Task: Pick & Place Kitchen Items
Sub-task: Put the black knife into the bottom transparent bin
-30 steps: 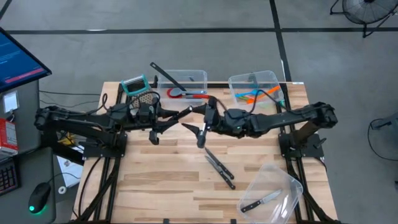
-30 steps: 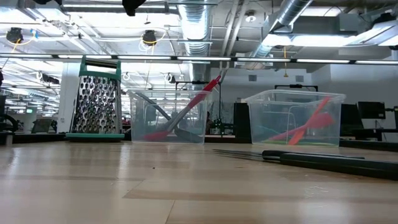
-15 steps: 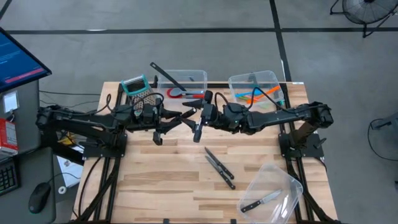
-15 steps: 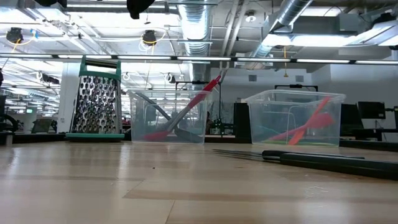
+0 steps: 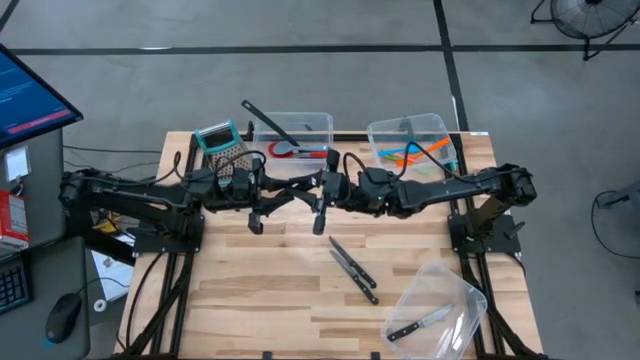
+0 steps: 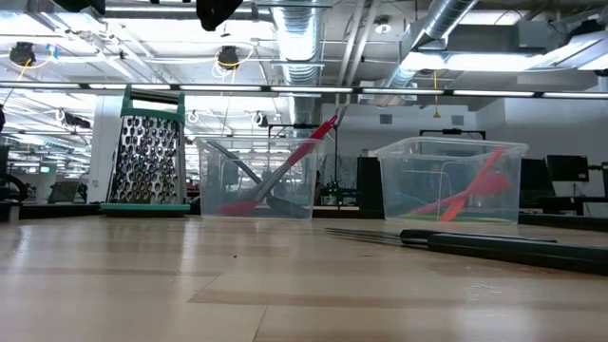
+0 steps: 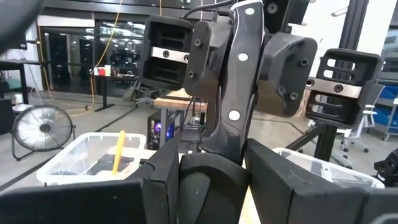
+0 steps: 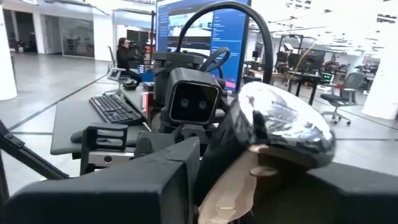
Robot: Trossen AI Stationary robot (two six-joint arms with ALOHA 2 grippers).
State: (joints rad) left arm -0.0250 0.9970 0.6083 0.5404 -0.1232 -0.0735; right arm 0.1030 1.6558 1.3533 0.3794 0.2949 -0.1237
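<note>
Knife with a black riveted handle (image 7: 239, 81) hangs above the wooden surface (image 5: 250, 285), toward 12 o'clock from its centre, pinched by the left end effector (image 5: 266, 196). The right end effector (image 5: 322, 195) meets it from 3 o'clock and grips it too.

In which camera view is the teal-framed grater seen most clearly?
The low view shows the grater best: it stands upright at the back of the table, left of a clear bin, with its holes plain. The high view shows its top and holed side, behind the left arm. Neither wrist view shows it.
</note>
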